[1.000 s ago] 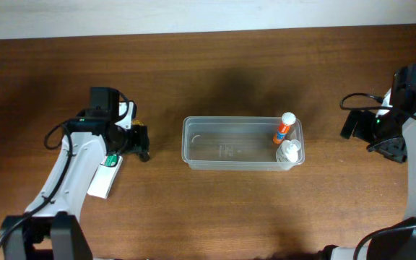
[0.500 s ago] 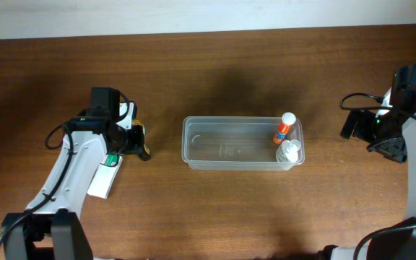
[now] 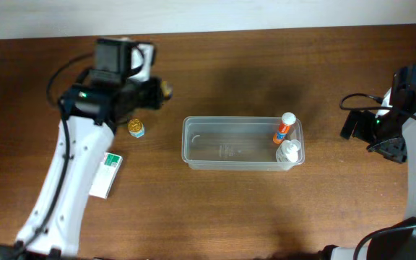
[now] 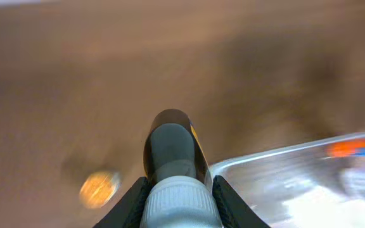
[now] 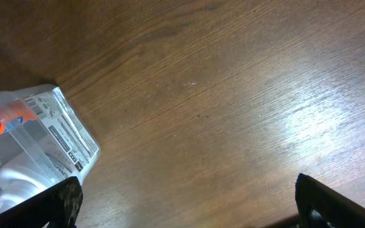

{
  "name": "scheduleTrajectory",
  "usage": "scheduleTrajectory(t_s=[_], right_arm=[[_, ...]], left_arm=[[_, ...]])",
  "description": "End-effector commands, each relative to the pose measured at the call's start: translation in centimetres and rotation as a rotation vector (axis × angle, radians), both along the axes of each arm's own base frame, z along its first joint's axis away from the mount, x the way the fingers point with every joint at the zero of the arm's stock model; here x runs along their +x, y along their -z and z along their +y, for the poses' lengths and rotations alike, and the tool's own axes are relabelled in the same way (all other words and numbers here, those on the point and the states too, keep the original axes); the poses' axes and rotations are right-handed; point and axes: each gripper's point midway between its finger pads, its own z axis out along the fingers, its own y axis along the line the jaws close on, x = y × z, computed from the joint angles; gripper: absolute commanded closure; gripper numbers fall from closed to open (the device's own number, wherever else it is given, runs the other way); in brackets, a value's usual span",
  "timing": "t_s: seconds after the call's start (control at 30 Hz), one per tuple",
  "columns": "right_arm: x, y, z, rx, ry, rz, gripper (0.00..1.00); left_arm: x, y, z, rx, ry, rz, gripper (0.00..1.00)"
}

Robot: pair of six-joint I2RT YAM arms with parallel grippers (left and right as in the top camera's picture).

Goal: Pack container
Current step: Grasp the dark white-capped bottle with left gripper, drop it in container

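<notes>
From my station the overhead feed shows a dark brown wood-grain table point(image 3: 230, 209) filling nearly the whole view, with a pale off-white strip point(image 3: 208, 14) along its far edge; I cannot tell if that is wall or floor. On the right wrist feed the wood carries a bright patch of glare.

The clear rectangular plastic container with rounded corners point(image 3: 242, 143) sits on the table a little right of centre, long side left to right. At its right end lie a small orange bottle with a white cap point(image 3: 285, 127) and a small white bottle point(image 3: 289, 152), close together.

My left gripper point(image 4: 179, 190) is raised above the table, up and to the left of the container, its fingers point(image 4: 132, 197) clamped on a dark glossy bottle with a pale cap point(image 4: 173, 142). This feed is blurred. Below the left arm a small gold round object point(image 3: 136, 128) rests on the wood, and nearer me lies a white-and-green box point(image 3: 107, 173), partly under the arm.

My right gripper point(image 5: 187, 190) is off the container's right end, jaws spread wide, gripping nothing.
</notes>
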Motion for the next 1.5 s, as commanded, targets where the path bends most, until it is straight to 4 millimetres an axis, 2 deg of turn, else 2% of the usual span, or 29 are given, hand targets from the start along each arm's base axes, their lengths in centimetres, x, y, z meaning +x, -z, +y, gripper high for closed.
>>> scheduleTrajectory(t_s=[0.0, 0.17, 0.27, 0.43, 0.6, 0.7, 0.93, 1.0, 1.03, 1.1, 1.23, 1.3, 1.33, 1.37, 1.47], right_arm=[[-0.1, 0.2, 0.0, 0.007, -0.004, 0.005, 0.01], [-0.1, 0.2, 0.0, 0.008, -0.004, 0.006, 0.01], [-0.1, 0.2, 0.0, 0.008, -0.004, 0.006, 0.01], [-0.2, 0.2, 0.0, 0.009, -0.005, 0.01, 0.0], [-0.2, 0.2, 0.1, 0.011, -0.004, 0.009, 0.0], [-0.1, 0.2, 0.0, 0.01, -0.004, 0.008, 0.0], [-0.1, 0.2, 0.2, 0.021, -0.002, 0.006, 0.0], [-0.1, 0.2, 0.2, 0.021, -0.002, 0.005, 0.0], [-0.1, 0.2, 0.2, 0.021, -0.002, 0.003, 0.0], [0.0, 0.2, 0.3, 0.024, -0.003, 0.002, 0.0], [0.0, 0.2, 0.3, 0.026, -0.003, 0.0, 0.0], [0.0, 0.2, 0.3, 0.026, -0.003, 0.0, 0.0], [-0.1, 0.2, 0.3, 0.027, -0.004, 0.003, 0.0], [-0.1, 0.2, 0.3, 0.027, -0.004, 0.004, 0.0], [-0.1, 0.2, 0.3, 0.027, -0.004, 0.004, 0.0]], left_arm=[[-1.6, -2.4, -5.1, -0.012, 0.124, -0.07, 0.94], [-3.6, 0.6, -11.4, 0.007, 0.26, 0.003, 0.94], [-5.1, 3.7, -15.1, 0.019, 0.321, 0.079, 0.94], [-7.2, 7.9, -19.1, 0.06, 0.406, 0.163, 0.94], [-8.3, 10.7, -23.0, 0.073, 0.482, 0.171, 0.94], [-8.6, 12.4, -24.5, 0.084, 0.505, 0.173, 0.94], [-9.0, 16.2, -25.2, 0.133, 0.517, 0.229, 0.92], [-8.9, 16.4, -25.3, 0.132, 0.518, 0.227, 0.89], [-8.8, 16.3, -25.4, 0.129, 0.518, 0.222, 0.83], [-8.7, 16.1, -25.6, 0.122, 0.518, 0.212, 0.57], [-8.1, 14.6, -26.2, 0.102, 0.519, 0.182, 0.3], [-7.8, 12.6, -26.5, 0.082, 0.52, 0.151, 0.2], [-7.4, 10.3, -26.6, 0.064, 0.519, 0.118, 0.13], [-7.1, 8.6, -26.5, 0.055, 0.524, 0.089, 0.01], [-5.2, 3.6, -24.2, 0.061, 0.452, 0.007, 0.01]])
